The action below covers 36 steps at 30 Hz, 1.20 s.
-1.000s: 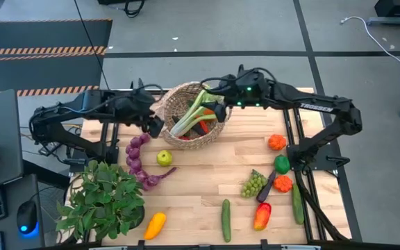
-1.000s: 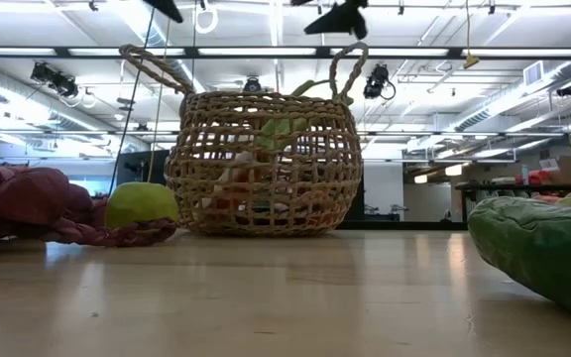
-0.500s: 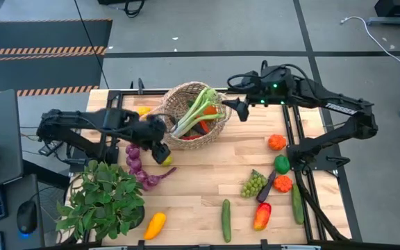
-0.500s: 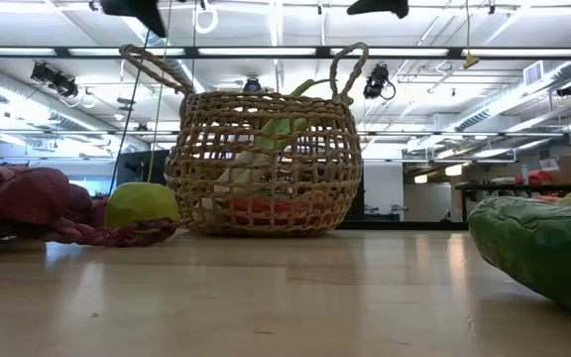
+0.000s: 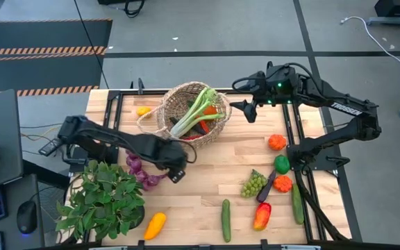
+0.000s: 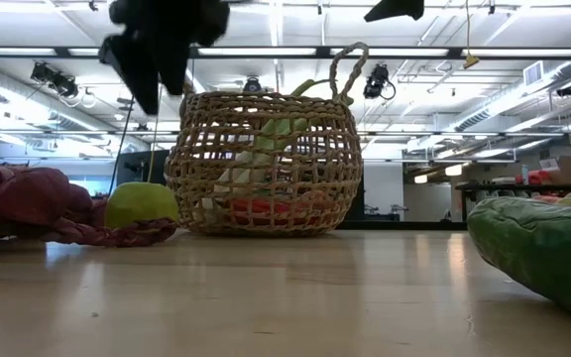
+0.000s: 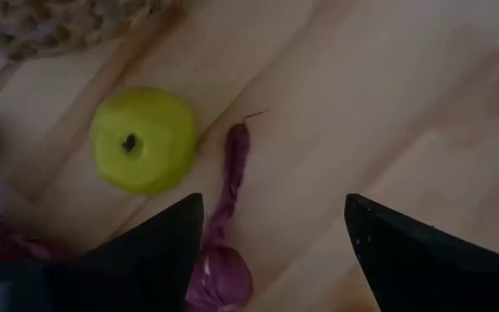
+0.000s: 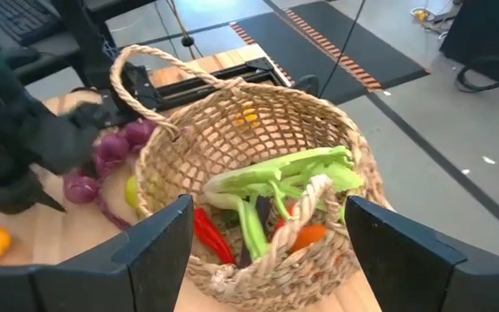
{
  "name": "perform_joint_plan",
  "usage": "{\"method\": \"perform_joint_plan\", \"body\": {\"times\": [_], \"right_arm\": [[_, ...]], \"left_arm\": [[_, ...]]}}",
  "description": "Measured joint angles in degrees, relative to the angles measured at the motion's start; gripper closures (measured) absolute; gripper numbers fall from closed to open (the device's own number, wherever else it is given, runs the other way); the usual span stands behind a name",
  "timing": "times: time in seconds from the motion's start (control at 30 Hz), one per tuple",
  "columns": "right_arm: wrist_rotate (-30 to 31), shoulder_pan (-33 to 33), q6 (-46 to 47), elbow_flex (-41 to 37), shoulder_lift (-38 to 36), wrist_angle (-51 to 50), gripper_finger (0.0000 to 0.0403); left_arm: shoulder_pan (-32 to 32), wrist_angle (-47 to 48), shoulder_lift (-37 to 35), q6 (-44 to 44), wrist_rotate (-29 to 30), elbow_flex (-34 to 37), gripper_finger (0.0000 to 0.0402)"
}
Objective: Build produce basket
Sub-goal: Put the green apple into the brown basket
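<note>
Light wooden plank desk (image 5: 207, 177) in a black frame, standing on a grey concrete floor; hazard-striped black mats (image 5: 44, 50) lie beyond its far left corner. The low view looks across the desk into a large hall with white ceiling beams and strip lights.

The basket (image 5: 192, 114) stands at the far centre of the desk, holding a leek (image 5: 194, 111), a red pepper (image 8: 208, 232) and something orange. Remaining produce lies on the desk: a green apple (image 7: 143, 152) and purple string (image 5: 139, 165) just in front of the basket on the left; a yellow squash (image 5: 154, 225) and cucumber (image 5: 226, 219) near the front edge; grapes (image 5: 253, 184), oranges and peppers grouped at the right. A leafy potted plant (image 5: 103, 198) occupies the front left corner.

The left gripper (image 5: 178, 170) hangs low over the desk just beside the apple and the string, fingers (image 7: 158, 256) spread wide and empty. The right gripper (image 5: 250, 111) hovers just right of the basket, also wide and empty.

White lettering runs along the right arm (image 5: 346, 109); it is too small to read with certainty.
</note>
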<state>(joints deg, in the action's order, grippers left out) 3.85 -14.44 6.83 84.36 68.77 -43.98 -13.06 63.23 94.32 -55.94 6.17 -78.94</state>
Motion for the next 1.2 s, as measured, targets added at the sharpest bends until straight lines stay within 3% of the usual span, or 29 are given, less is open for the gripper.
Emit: {"method": "perform_joint_plan", "body": {"times": [0.37, 0.7, 0.83, 1.2], "right_arm": [[-2.34, 0.0, -0.65, 0.0, -0.54, -1.32, 0.0101], [-2.4, 0.0, -0.41, 0.0, -0.54, -1.91, 0.0101], [-2.12, 0.0, -0.41, 0.0, -0.54, -1.91, 0.0101], [-1.08, -0.04, 2.52, 0.0, -0.54, -2.92, 0.0101]], "left_arm": [[0.0, 13.17, 11.74, 0.21, 3.86, 0.0, 0.0115], [0.15, 10.9, 12.53, 4.66, 9.13, -0.02, 0.0113], [1.25, 10.06, 12.53, 6.73, 11.71, -0.02, 0.0095], [6.05, 5.78, 12.38, 9.92, 6.69, 6.29, 0.0085]]}}
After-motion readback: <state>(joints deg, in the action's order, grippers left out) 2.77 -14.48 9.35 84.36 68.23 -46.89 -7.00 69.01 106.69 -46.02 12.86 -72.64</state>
